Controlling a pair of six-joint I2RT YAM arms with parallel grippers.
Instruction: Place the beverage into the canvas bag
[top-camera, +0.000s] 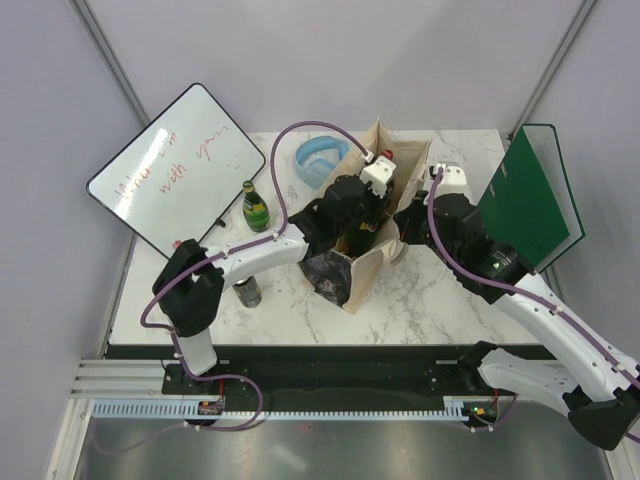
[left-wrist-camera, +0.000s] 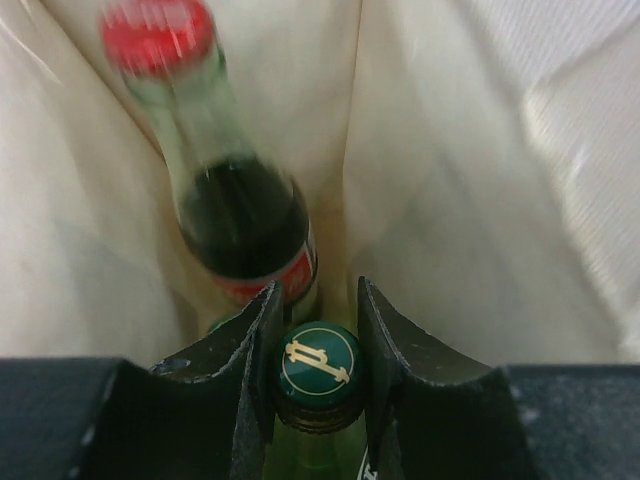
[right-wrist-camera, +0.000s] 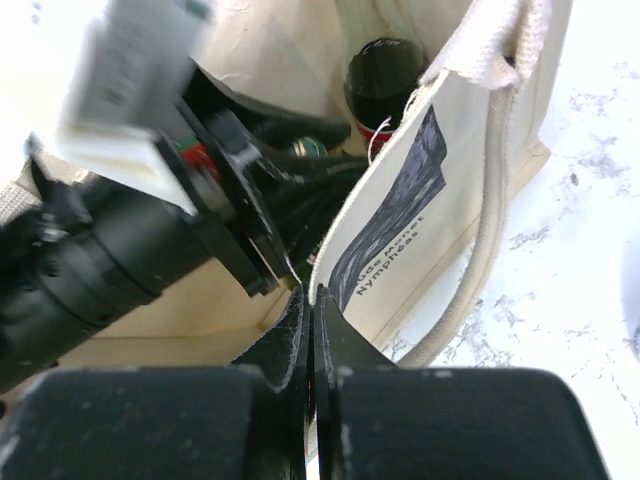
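Observation:
The beige canvas bag (top-camera: 372, 268) stands open at the table's middle; its printed face shows in the right wrist view (right-wrist-camera: 400, 200). My left gripper (left-wrist-camera: 318, 300) reaches down into the bag, its fingers on both sides of the green cap of a green glass bottle (left-wrist-camera: 318, 365). From above, the gripper (top-camera: 362, 215) is inside the bag's mouth. A dark bottle with a red cap (left-wrist-camera: 240, 215) leans in the bag just behind it. My right gripper (right-wrist-camera: 312, 295) is shut on the bag's rim, at the right side (top-camera: 405, 228).
A second green bottle (top-camera: 256, 207) and a can (top-camera: 247, 291) stand left of the bag. A whiteboard (top-camera: 175, 165) leans at the far left, a green board (top-camera: 525, 195) at the right, and a blue thing (top-camera: 320, 158) lies left of the bag.

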